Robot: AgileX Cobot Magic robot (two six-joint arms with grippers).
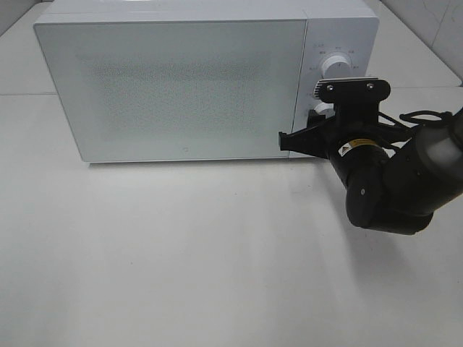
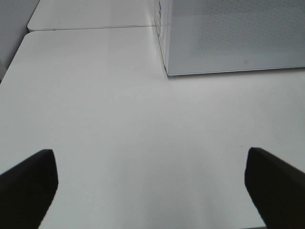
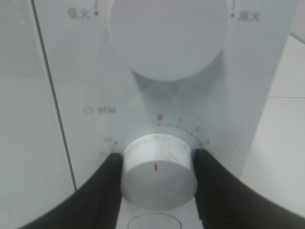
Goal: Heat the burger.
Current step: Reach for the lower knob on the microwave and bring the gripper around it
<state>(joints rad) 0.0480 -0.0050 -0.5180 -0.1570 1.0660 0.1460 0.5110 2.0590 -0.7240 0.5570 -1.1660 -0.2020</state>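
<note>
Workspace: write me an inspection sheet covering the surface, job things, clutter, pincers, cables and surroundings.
Surface: white table, bare in front of the microwave.
Job's things: burger not seen in any view. The microwave door is closed and nothing shows through it. On the timer knob the red mark points toward 0. The power knob above it is untouched.
Clutter: nothing seen.
Pincers: right pincer has its fingers against both sides of the timer knob. Left pincer is open over bare table, holding nothing.
Cables: black cables looped on the right arm, clear of the microwave.
Surroundings: adjoining white tabletop behind a seam.
</note>
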